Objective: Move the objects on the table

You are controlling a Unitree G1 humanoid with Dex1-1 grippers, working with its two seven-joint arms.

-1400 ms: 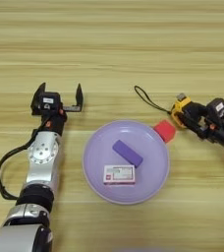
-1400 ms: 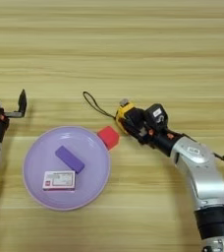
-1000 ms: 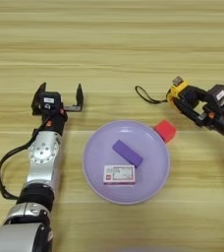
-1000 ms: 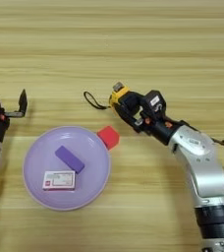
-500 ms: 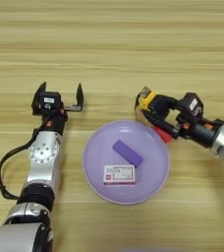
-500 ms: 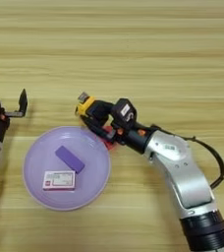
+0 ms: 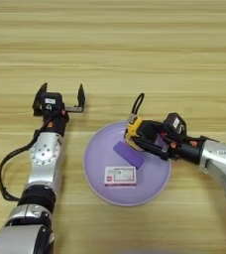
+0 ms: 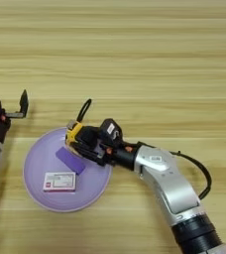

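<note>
The light wooden table with horizontal grain stripes (image 7: 135,44) fills both views, and most of it lies bare around the middle, so there is free room on every side of the round lilac plate (image 7: 97,173) that sits near its centre. On the plate lie a purple rectangular block (image 7: 128,154), set diagonally, and just in front of it a small flat white box with a red mark (image 7: 120,175), its long side running left to right. The right gripper (image 7: 137,136) reaches in from the right, its arm lying almost flat along the table, and its black fingers are clamped on a yellow-and-black tape measure (image 7: 134,127) held over the plate's far right part, right beside the upper end of the purple block; the black loop strap (image 7: 136,103) stands up past the rim toward the far side. The small red cube cannot be seen; the arm may cover it. The left gripper (image 7: 59,94) rests well off to the left of the plate, fingers spread apart and holding nothing.
</note>
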